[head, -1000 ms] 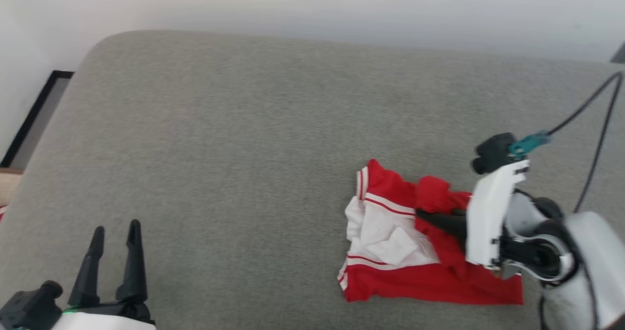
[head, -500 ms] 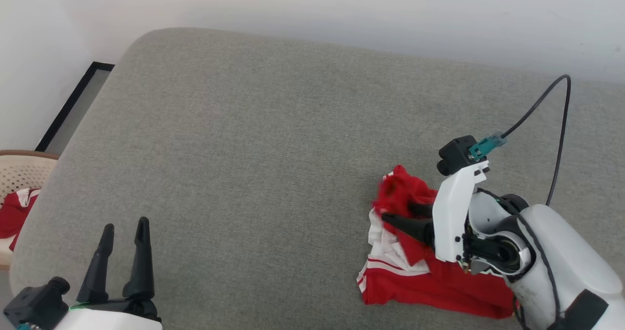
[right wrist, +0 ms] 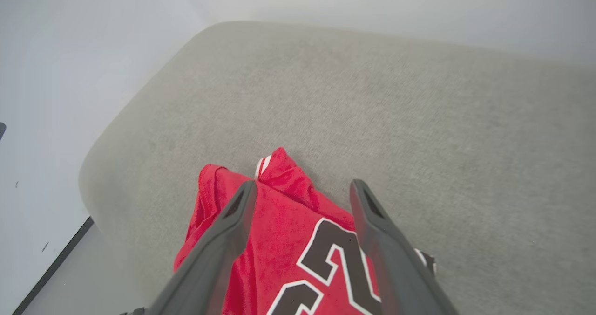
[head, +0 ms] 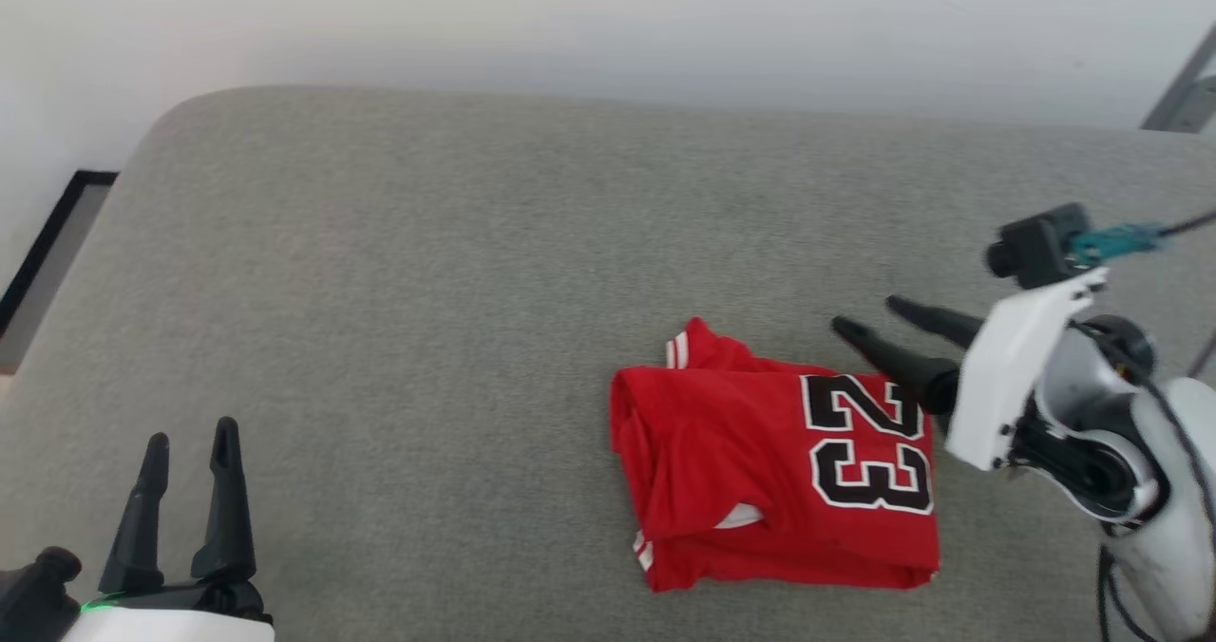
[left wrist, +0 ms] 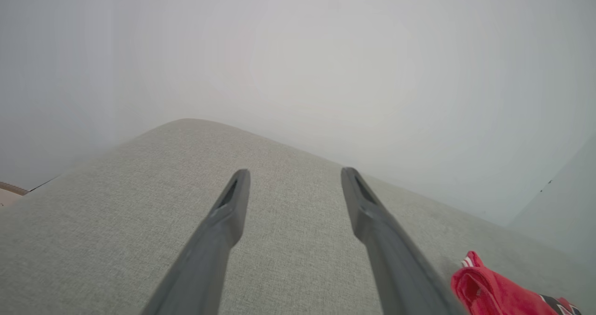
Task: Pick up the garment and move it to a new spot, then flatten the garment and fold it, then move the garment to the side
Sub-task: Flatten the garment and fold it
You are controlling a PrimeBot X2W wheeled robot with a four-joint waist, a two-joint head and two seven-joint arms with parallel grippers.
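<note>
The garment (head: 760, 471), a red jersey with a black "23" outlined in white, lies folded on the grey cushion (head: 456, 281), right of centre. My right gripper (head: 869, 319) hovers open just above its far right corner, fingers spread, holding nothing. In the right wrist view the garment (right wrist: 288, 231) lies under and between the two fingers (right wrist: 228, 226). At the lower left my left gripper (head: 188, 438) stands open and empty over the cushion. In the left wrist view the gripper (left wrist: 293, 175) points across the grey surface, with the garment (left wrist: 493, 291) at the lower right.
A pale wall (head: 608, 25) runs behind the cushion. A dark-framed floor strip (head: 47, 243) lies off the cushion's left end. A black cable with a teal plug (head: 1116, 240) trails from my right wrist.
My right gripper has opened and let go of the garment, which now lies folded with the "23" facing up. The gripper has lifted off to the right. The head camera has shifted.
</note>
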